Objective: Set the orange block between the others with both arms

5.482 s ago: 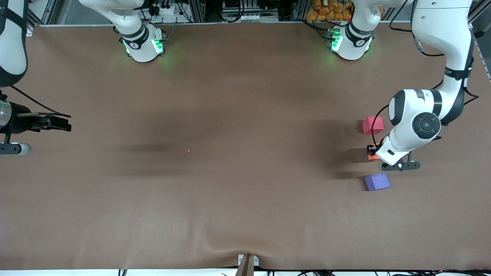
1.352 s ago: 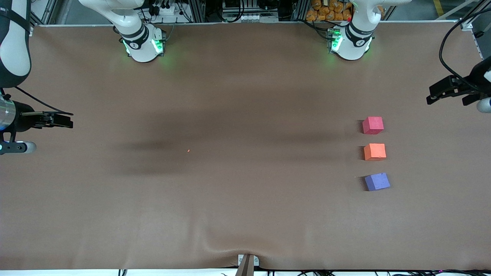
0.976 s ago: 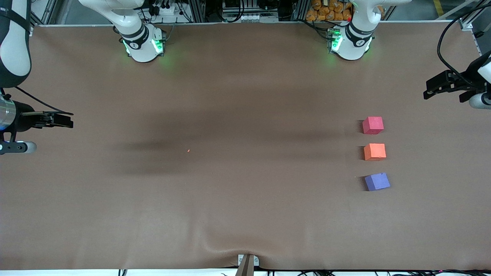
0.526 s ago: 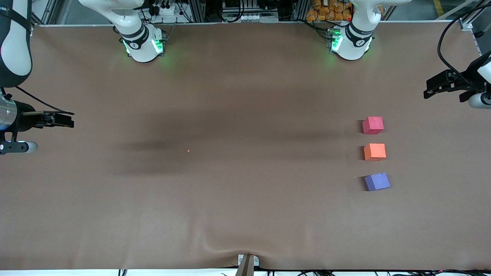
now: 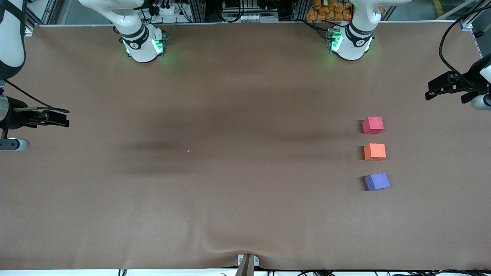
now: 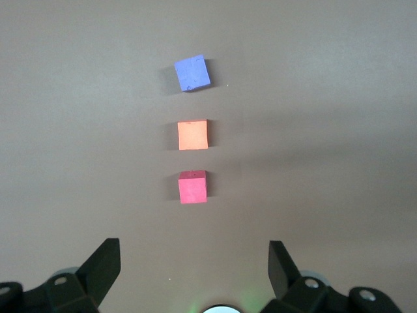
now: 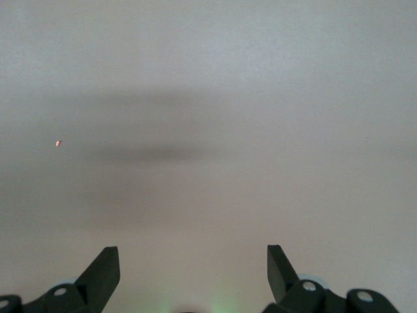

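The left end effector (image 5: 431,92) hangs with its fingers spread wide and empty over the table (image 5: 245,214) edge at the left arm's end. The right end effector (image 5: 63,119) waits, equally open, over the right arm's end. The orange block (image 5: 374,151) sits between the red-pink cube (image 5: 373,125) and the purple-blue cube (image 5: 377,181), apart from both, with bare table all around.
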`<control>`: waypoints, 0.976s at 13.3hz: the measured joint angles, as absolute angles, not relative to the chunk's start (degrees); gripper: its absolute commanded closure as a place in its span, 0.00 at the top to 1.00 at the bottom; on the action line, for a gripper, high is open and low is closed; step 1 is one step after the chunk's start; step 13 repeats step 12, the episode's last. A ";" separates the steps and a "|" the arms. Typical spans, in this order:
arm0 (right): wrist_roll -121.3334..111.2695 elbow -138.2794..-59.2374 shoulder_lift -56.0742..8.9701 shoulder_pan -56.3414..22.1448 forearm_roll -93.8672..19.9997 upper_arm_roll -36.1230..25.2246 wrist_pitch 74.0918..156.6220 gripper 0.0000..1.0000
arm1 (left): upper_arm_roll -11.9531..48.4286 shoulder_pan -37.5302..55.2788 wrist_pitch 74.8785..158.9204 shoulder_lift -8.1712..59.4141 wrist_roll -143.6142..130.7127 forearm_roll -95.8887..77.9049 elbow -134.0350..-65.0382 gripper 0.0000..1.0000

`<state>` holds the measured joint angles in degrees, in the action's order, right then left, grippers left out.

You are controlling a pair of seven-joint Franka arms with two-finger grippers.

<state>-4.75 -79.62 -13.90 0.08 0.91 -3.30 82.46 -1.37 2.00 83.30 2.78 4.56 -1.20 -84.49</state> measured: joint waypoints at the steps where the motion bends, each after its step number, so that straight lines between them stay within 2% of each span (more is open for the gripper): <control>1: -4.75 -79.60 -13.90 0.06 0.91 -3.29 82.43 1.00 | -1.38 1.88 83.31 3.00 4.56 -1.04 -84.55 1.00; 13: -4.75 -78.12 -13.89 0.05 0.91 -3.29 80.39 1.00 | -1.12 1.90 84.15 4.21 4.56 1.44 -84.63 1.00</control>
